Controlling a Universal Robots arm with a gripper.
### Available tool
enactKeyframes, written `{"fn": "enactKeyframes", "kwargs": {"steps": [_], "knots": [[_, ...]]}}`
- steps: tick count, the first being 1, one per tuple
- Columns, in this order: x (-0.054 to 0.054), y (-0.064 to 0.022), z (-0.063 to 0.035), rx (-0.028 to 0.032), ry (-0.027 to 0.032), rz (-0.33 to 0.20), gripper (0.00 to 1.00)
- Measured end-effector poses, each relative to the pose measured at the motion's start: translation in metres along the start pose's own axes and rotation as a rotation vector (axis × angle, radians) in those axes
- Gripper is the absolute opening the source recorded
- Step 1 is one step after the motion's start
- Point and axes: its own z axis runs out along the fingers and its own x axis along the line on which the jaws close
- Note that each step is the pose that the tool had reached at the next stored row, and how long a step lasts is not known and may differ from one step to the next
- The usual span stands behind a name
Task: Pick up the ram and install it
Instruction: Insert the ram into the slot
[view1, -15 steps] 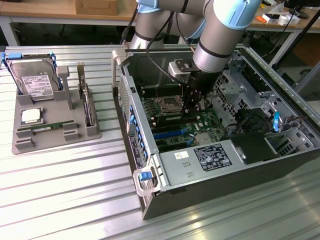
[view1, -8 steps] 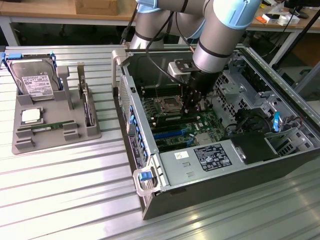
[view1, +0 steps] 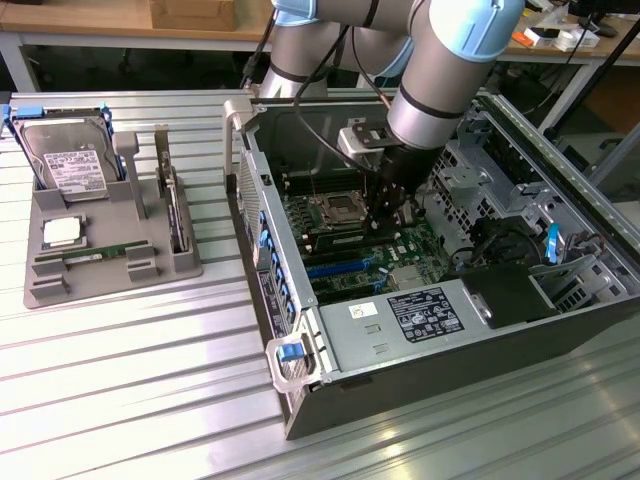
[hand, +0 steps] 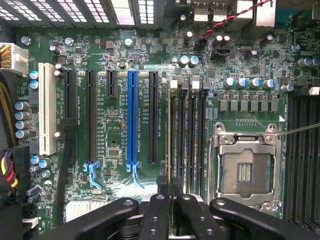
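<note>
Exterior: arm reaches into the open PC case (view1: 330, 340) on the worktop (view1: 130, 380), gripper (view1: 392, 212) over the motherboard, 3 o'clock of the CPU socket (view1: 335, 212).
Wrist: fingers (hand: 159, 210) clenched on the ram (hand: 170, 150), seen edge-on, standing in the memory slot beside the socket.

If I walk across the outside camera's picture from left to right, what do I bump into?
Hard drive → gray parts tray → open computer case → gripper, shut on the ram, over the motherboard → black box.
</note>
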Motion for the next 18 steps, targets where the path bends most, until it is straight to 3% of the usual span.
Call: {"fn": "enactKeyframes", "kwargs": {"steps": [11, 14, 18], "knots": [[-0.0027, -0.0004, 0.0017, -0.0001, -0.0007, 0.0, 0.12], [-0.0023, -0.0004, 0.0029, 0.0, -0.0084, 0.0, 0.12], [-0.0019, -0.0021, 0.0029, 0.0, -0.0099, 0.0, 0.12]]}}
